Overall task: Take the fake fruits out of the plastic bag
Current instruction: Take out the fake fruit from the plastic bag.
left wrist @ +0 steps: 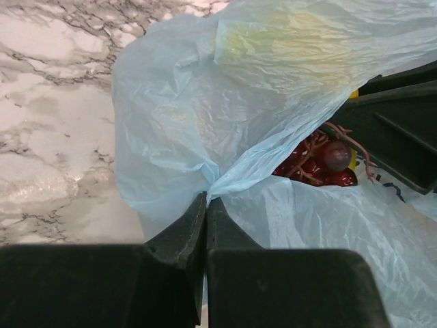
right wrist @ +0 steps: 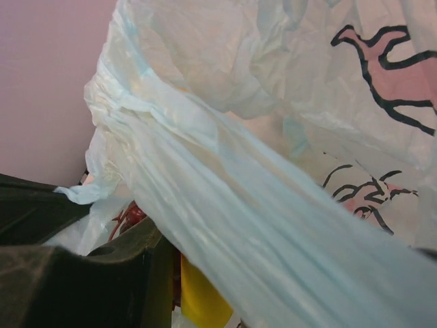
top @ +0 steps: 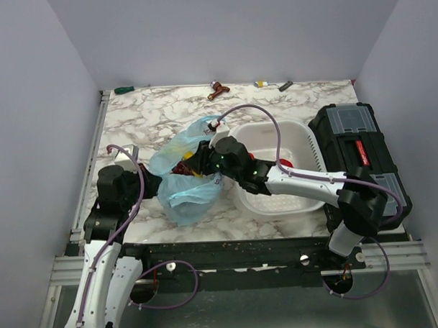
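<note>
Marble tabletop (top: 152,116) between lilac walls (top: 222,34); left claw (left wrist: 206,201) pinches plastic bag (left wrist: 205,102), right claw (top: 199,163) unclear.

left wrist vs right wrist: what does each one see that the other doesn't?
Left wrist only: the white marble table. Right wrist only: the bag's pink-and-white cartoon print. Both: the left gripper, shut and pinching the thin translucent light-blue plastic bag, the dark red grape bunch (only a red sliver in right wrist) and a smooth yellow plastic fruit (only a sliver in left wrist).
</note>
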`<state>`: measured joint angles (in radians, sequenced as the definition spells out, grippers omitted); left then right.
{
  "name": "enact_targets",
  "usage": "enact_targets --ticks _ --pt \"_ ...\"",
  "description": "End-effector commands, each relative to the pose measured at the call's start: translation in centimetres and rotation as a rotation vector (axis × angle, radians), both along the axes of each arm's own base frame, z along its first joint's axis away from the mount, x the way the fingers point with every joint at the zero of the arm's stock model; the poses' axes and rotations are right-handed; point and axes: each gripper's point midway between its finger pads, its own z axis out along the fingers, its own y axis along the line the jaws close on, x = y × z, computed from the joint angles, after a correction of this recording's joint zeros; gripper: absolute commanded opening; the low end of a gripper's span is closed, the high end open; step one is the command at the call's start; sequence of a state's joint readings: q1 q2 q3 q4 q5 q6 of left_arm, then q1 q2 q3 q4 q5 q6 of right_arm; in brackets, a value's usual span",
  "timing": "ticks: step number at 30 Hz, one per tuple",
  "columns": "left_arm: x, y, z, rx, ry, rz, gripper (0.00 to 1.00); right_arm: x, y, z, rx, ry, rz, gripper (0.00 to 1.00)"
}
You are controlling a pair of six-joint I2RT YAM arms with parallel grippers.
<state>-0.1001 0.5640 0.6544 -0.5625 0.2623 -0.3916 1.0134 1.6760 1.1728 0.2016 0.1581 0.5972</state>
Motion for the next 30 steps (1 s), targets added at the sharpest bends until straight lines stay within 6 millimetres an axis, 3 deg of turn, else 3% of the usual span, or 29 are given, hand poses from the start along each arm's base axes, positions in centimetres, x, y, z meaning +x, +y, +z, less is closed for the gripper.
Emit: enact_targets --ticks 1,7,10,14,18,25,30 --pt "-0.1 1.3 1.2 0.024 -0.069 0.069 0.00 0.2 -0.5 1.0 0.047 -0.056 -0.029 0.14" --pt "-0.5 2.2 2.3 0.027 -0.139 0.123 0.00 1.0 -0.4 -8.4 -0.134 0.119 -0.119 0.12" --pt "-0.4 1.9 1.9 0.027 -0.117 0.109 0.00 0.8 -0.4 -10.9 -0.164 0.144 -0.118 0.16" --pt "-0.1 1.5 1.2 0.025 -0.080 0.087 0.00 1.1 -1.2 -12.3 -0.213 0.169 -0.167 0.23" --pt "0.0 0.9 0.7 0.019 -0.050 0.053 0.00 1.0 -1.5 -12.4 -0.225 0.177 -0.173 0.35" --pt "-0.1 0.6 0.8 0.011 -0.059 0.035 0.00 1.0 -0.8 -8.6 -0.164 0.131 -0.136 0.64" --pt "-0.1 0.5 0.8 0.007 -0.061 0.026 0.00 1.8 -0.5 -8.4 -0.180 0.122 -0.142 0.75"
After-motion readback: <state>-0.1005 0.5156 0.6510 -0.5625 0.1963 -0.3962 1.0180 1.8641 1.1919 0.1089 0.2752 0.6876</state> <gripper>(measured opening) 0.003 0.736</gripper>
